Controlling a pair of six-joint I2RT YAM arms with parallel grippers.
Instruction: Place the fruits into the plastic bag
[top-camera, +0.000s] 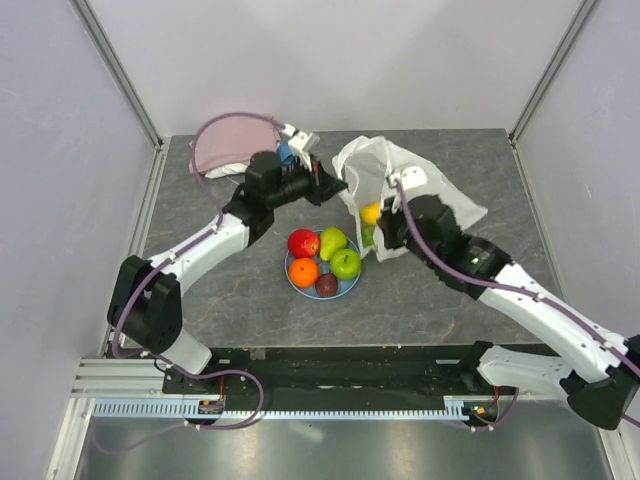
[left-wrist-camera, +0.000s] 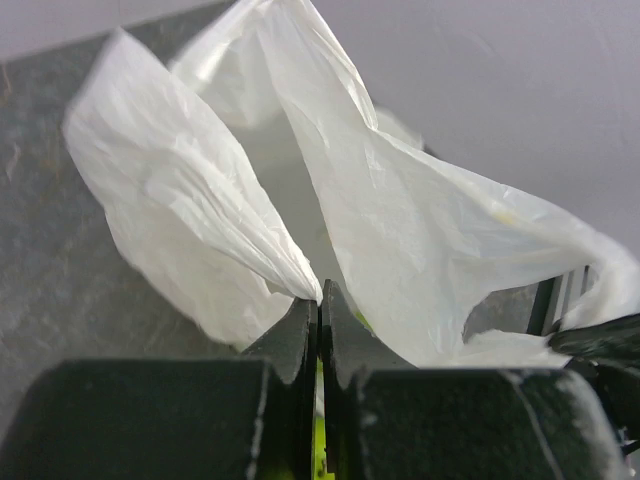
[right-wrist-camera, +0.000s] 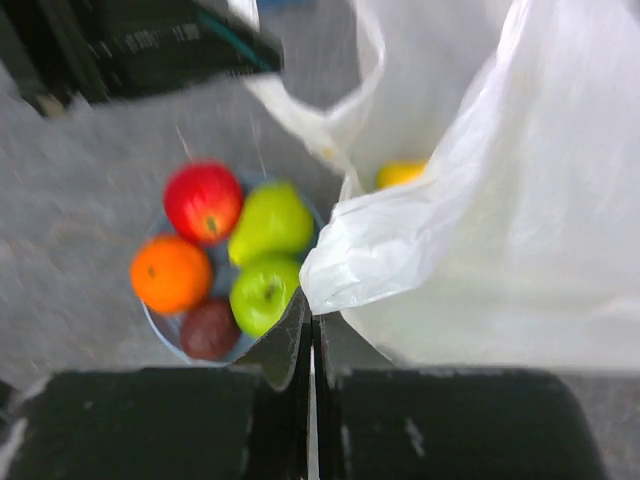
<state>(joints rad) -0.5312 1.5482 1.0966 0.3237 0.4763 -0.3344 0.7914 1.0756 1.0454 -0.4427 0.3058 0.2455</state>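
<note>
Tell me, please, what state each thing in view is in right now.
left gripper, shut on the plastic bag
right gripper, shut on the plastic bag
plastic bag, mouth held open
mango, inside the plastic bag
plate, holding five fruits
red apple, on plate
orange, on plate
pear, on plate
green apple, on plate
dark fruit, on plate

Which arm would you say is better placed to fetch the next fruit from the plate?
Probably right: the right tool sits nearest the green apple, though shut on the plastic bag. The left tool pinches the bag's rim, holding it up.
</note>
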